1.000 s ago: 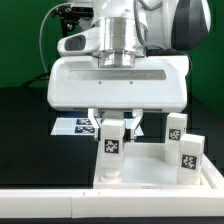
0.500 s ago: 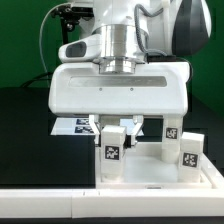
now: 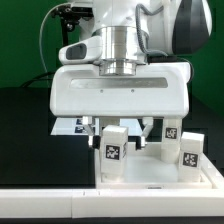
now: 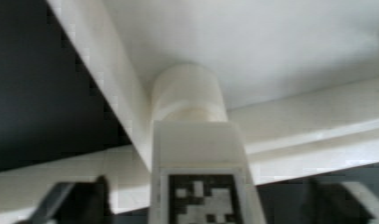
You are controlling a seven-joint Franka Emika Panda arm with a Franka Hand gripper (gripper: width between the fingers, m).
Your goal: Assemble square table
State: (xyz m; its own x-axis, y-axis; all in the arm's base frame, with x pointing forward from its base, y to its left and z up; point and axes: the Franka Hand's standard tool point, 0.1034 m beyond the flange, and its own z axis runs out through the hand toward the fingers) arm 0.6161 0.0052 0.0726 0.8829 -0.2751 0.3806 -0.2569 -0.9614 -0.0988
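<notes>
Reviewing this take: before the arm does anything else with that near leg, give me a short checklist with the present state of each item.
1. Gripper jaws clear of the near leg: ok, a gap shows on each side in the exterior view.
2. Near leg upright on the table top: ok, it stands straight, tag facing the camera.
3. Leg fully seated in its corner socket: not yet, the base is hidden by the rim in the exterior view, but the wrist view shows the round peg still exposed above the table top.
4. Two other legs standing at the exterior view's right: ok, both upright.
5. Gripper centred over the leg: ok, the leg sits midway in the wrist view.
</notes>
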